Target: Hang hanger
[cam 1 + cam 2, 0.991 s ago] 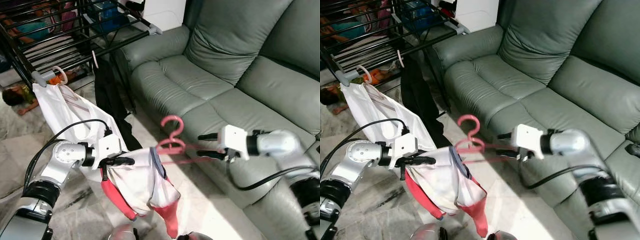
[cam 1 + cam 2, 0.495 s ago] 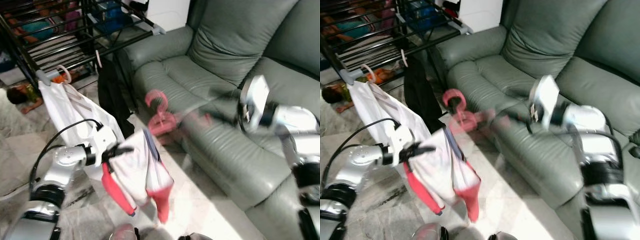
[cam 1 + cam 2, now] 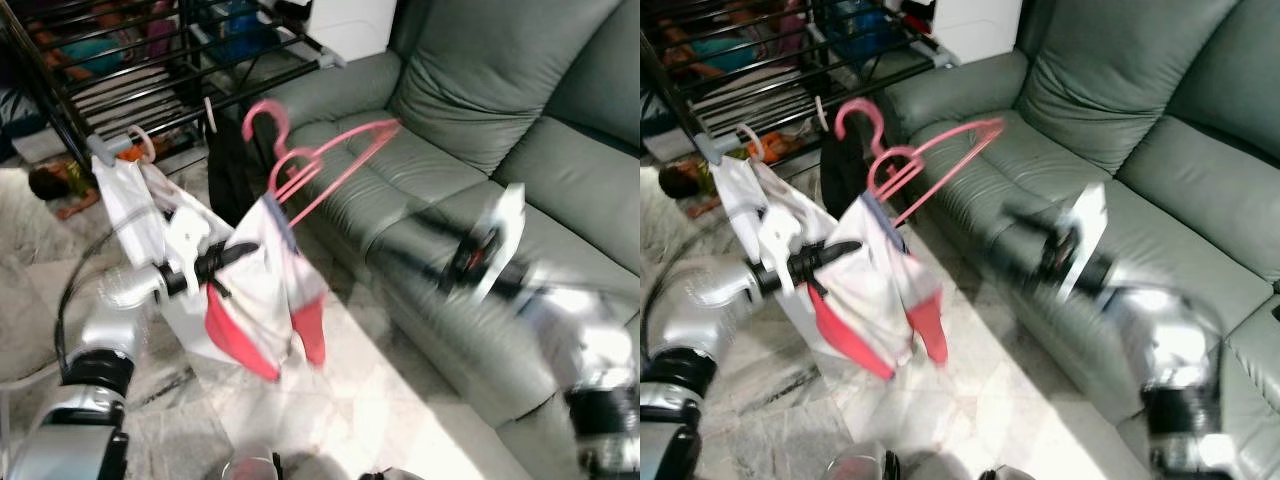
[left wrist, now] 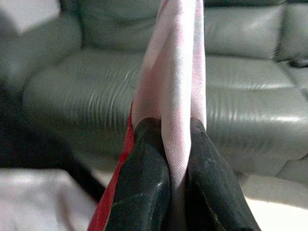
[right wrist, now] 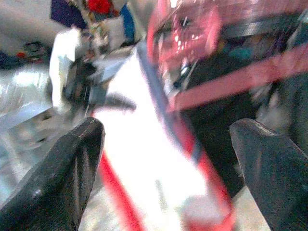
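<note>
I see the pink hanger [image 3: 318,160]: thin plastic, curled hook up top near the black drying rack [image 3: 150,60], its long bar slanting up and out toward the sofa [image 3: 440,120]. It sits at the neck of a white-and-red garment [image 3: 262,300], soft cloth hanging in loose folds over the pale marbled floor [image 3: 370,390].

Left gripper [image 4: 175,159]: both black fingers pinched tight on a fold of the white cloth, red edge showing beside one finger [image 4: 144,178]. In the head views it holds the garment just below the hanger.

Right gripper [image 5: 168,159]: fingers spread wide apart, nothing between them, aimed at the garment and hanger. In the head views the right arm is heavily smeared by motion blur over the sofa seat; I can't make out detail there.

Sofa is grey-green leather, creased cushions. A white shirt [image 3: 135,205] hangs from the rack on another hanger, partly hidden behind the left arm. Right wrist view is blurred throughout.
</note>
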You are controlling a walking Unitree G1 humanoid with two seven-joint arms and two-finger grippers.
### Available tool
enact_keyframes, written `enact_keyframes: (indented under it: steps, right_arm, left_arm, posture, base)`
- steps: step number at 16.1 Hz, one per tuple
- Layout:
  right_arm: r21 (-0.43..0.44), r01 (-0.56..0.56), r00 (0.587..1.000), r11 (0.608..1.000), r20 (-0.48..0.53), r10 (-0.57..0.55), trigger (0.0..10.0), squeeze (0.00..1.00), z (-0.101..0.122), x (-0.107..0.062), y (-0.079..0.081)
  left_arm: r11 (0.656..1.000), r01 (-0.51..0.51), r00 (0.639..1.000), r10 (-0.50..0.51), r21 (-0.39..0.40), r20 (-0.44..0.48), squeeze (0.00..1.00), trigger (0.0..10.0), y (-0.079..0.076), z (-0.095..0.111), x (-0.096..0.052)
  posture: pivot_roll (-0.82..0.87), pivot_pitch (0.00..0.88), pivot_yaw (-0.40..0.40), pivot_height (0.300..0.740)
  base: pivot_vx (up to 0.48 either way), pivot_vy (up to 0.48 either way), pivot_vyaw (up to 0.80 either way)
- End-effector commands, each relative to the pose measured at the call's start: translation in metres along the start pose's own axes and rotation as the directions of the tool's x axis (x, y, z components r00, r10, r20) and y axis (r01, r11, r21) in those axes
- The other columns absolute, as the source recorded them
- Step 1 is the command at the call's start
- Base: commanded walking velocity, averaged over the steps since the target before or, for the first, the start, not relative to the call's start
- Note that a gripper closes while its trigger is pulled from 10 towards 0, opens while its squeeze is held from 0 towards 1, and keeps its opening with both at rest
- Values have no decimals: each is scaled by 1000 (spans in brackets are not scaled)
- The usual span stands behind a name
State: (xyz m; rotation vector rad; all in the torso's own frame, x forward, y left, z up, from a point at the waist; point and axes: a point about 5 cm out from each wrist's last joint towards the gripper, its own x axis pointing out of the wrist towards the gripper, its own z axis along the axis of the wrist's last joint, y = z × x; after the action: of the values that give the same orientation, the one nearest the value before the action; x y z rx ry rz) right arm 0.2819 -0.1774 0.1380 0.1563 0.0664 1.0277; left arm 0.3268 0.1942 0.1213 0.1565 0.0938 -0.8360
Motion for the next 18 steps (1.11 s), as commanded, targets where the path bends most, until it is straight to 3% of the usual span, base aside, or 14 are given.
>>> enact_keyframes:
  steps: [1,2,3,6,9,14,16,18]
  right_arm:
    - [36,-17,999,999,-35,19,10000,941,-13,2,5]
    - [67,-5,998,998,-59,9,10000,584,-23,2,7]
    - [95,14,996,995,-84,-6,10000,43,-33,4,9]
    - [86,77,992,993,-111,-67,10000,0,-46,15,9]
    - [87,79,995,993,-64,-74,10000,0,-41,24,9]
    - [80,78,996,994,-44,-75,10000,0,-39,26,10]
    - [103,41,999,994,-29,-38,10000,0,-36,24,13]
    - [127,-48,993,991,-98,61,10000,0,-43,12,23]
  left_arm:
    - [995,72,994,-78,69,77,0,0,2,32,2]
    - [989,118,988,-126,87,90,0,0,-1,42,1]
    - [976,194,975,-203,103,88,0,0,-5,53,-1]
    - [918,363,929,-370,157,15,0,0,-16,70,-8]
    - [883,418,909,-407,216,-95,0,0,-16,64,-10]
    - [850,479,877,-472,217,-87,0,0,-30,67,-4]
    - [853,449,893,-433,267,-121,0,0,-24,62,-3]
    - [880,358,933,-353,313,-75,0,0,-14,66,2]
  posture:
    - [-14,0,64,740]
    - [-9,0,64,740]
    - [0,0,64,740]
    - [9,0,64,740]
    - [13,0,65,740]
    - [7,0,69,740]
    - [7,0,69,740]
    - [3,0,69,740]
  base:
    - [0,0,0]
    - [0,0,0]
    - [0,0,0]
    - [0,0,0]
    - [0,0,0]
    - [0,0,0]
    - [0,0,0]
    - [0,0,0]
